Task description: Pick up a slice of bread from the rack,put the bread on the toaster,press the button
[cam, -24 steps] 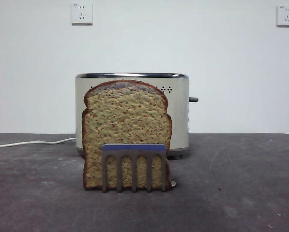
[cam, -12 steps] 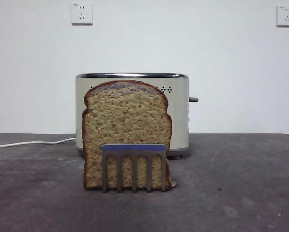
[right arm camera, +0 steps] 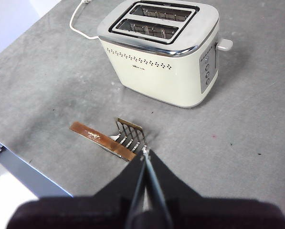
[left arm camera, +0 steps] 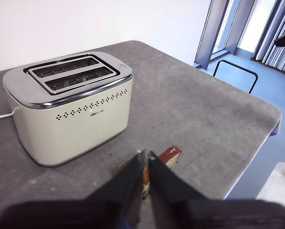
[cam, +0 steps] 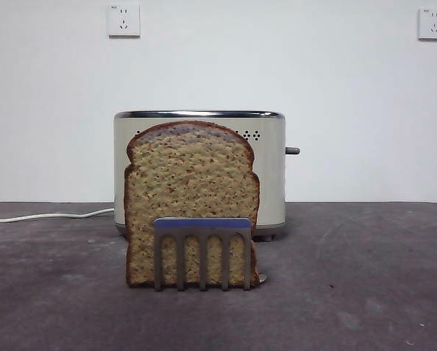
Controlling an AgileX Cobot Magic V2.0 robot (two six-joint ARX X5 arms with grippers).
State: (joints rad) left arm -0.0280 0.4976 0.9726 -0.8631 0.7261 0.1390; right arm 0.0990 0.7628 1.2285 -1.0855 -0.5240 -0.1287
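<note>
We are holding both arms high above the table, the left gripper and right gripper each angling down with jaws together, gripping nothing. The bread is standing upright in the rack, dome up, its broad face running parallel to the toaster just behind.

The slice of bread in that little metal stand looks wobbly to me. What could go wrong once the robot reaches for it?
The slice of bread stands tall and thin in the low rack, so a nudge might tip it, or drag the light rack along. The toaster has narrow slots, so a tilted slice may catch on the chrome rim. Both the left gripper and right gripper look shut and would need to open first.
</note>
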